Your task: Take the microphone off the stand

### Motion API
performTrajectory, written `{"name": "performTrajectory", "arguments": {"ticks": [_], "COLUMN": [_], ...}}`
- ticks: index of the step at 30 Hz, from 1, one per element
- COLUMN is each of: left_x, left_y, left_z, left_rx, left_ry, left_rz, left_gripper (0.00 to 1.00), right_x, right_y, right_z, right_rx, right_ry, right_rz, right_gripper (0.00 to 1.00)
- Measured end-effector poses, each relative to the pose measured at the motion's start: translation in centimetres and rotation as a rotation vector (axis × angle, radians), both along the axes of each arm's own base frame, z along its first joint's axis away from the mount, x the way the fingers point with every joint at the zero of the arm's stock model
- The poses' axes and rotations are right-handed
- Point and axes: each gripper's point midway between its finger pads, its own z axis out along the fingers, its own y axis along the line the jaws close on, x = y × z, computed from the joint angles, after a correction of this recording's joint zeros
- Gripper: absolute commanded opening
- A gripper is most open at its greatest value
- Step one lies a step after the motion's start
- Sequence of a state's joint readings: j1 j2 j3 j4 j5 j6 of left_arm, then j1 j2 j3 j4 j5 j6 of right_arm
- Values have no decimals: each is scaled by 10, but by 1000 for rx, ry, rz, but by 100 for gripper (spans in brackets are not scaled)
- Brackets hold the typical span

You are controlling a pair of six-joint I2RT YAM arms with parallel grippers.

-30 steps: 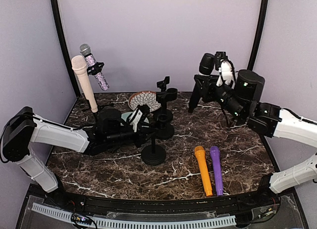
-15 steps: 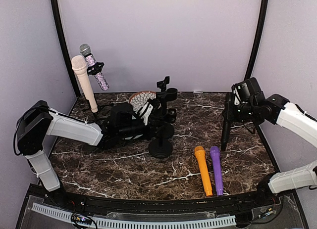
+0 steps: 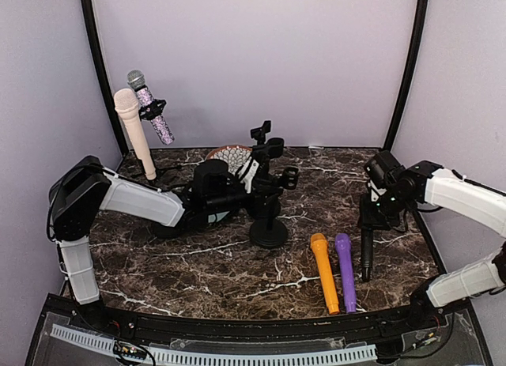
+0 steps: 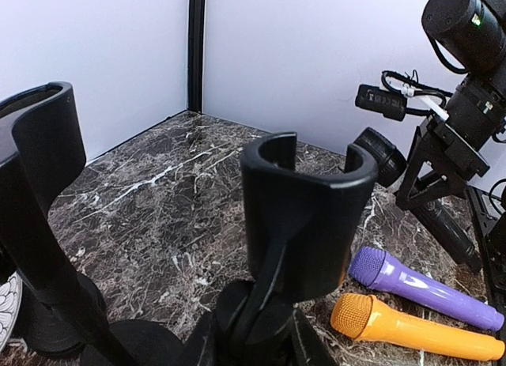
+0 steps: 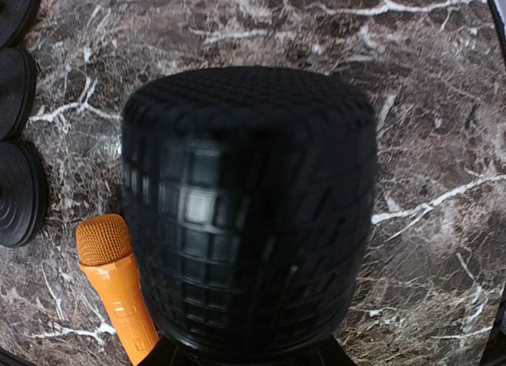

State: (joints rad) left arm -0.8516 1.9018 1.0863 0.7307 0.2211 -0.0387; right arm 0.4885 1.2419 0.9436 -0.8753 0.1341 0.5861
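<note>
The black mic (image 3: 368, 254) is out of its stand (image 3: 269, 212). It hangs tail-down from the right gripper (image 3: 371, 222), just right of the purple mic (image 3: 345, 271), and I cannot tell if its tail touches the tabletop (image 3: 198, 263). The right jaws are clamped on the barrel just under the head. The left gripper (image 3: 254, 194) has its jaws closed on the stand's post, steadying it.

The black mic looks rigid and probably head-heavy, with a smooth, likely slippery barrel. The mesh head is the part that could dent. The barrel close under the head is the sound place to hold, since the weight hangs below the jaws and cannot swing far.

The stand's clip (image 4: 307, 194) is empty, its fork open at the top. Two stands at the back left carry a cream mic (image 3: 133, 129) and a glitter mic (image 3: 150, 107). A patterned bowl (image 3: 228, 153) sits behind the stand, mostly hidden, so its contents cannot be told. The orange mic (image 3: 324, 271) lies beside the purple one.
</note>
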Motion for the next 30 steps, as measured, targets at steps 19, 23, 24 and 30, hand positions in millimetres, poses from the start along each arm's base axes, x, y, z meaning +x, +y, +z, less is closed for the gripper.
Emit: {"name": "performTrajectory", "arguments": {"ticks": [19, 23, 24, 30], "left_x": [24, 26, 26, 25], "left_y": [-30, -31, -31, -31], "left_z": [-1, -1, -1, -2], "left_rx": [-61, -66, -66, -65], "left_ry": [-102, -115, -116, -116], "left_rz": [-9, -20, -24, -35], "left_gripper": [0, 1, 5, 28], "right_x": [-41, -47, -48, -50], "right_y": [7, 5, 5, 5], "right_z": [-66, -75, -77, -85], "right_rx": [56, 59, 57, 58], "right_ry": [214, 231, 237, 249], "right_rz": [16, 4, 2, -3], "right_gripper": [5, 10, 11, 21]}}
